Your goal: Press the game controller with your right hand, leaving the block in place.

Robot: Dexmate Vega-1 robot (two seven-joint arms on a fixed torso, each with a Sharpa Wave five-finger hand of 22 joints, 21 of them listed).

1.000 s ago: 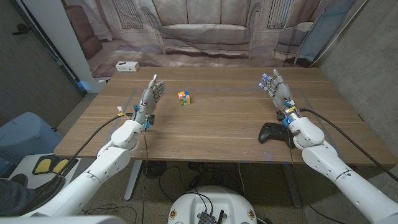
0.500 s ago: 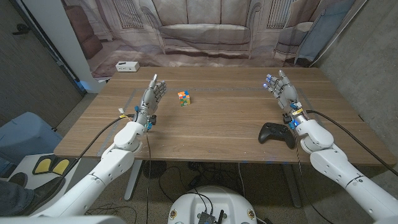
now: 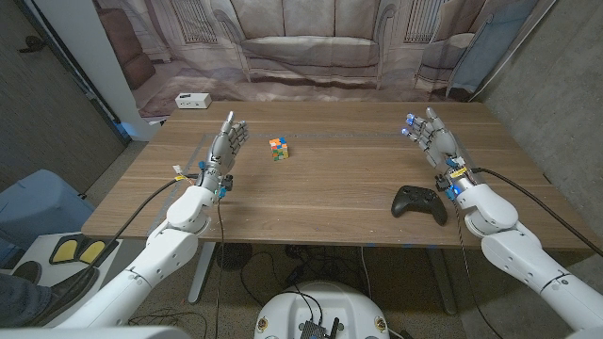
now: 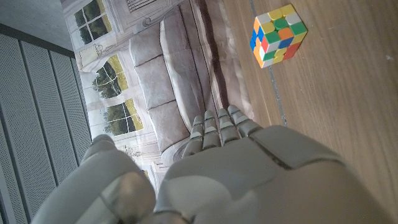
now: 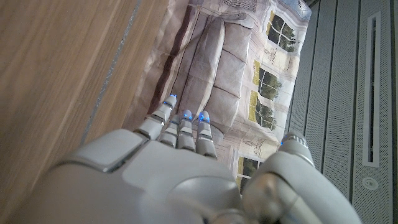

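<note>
The press has not been made yet, judging by how things lie: the game controller (image 3: 419,201) sits untouched near the front edge of the bench (image 3: 339,179), on the robot's right side, and nothing rests on it. The right hand (image 3: 435,141) is held up above the bench with its fingers spread and extended away from the robot, holding nothing; the right wrist view shows the same, the fingers (image 5: 180,130) straight and apart with only bare wood and the backdrop beyond them. The controller lies nearer the robot than that hand and a little toward the middle of the bench, beside the right forearm, so the hand is past its target and to its outer side, clearly apart from it. What is left, then, is nearly the whole job: the hand would need to come back toward the robot and inward, get over the controller, and lower onto it. The block (image 3: 278,148), a small cube of many colours, stands well apart on the far left-centre of the bench, undisturbed and nowhere near the right hand's likely path. The left hand (image 3: 227,144) waits well above the bench, to the left of the block, fingers extended and empty, not touching it; the left wrist view shows the cube off ahead of the fingertips (image 4: 217,121) with wood between.
</note>
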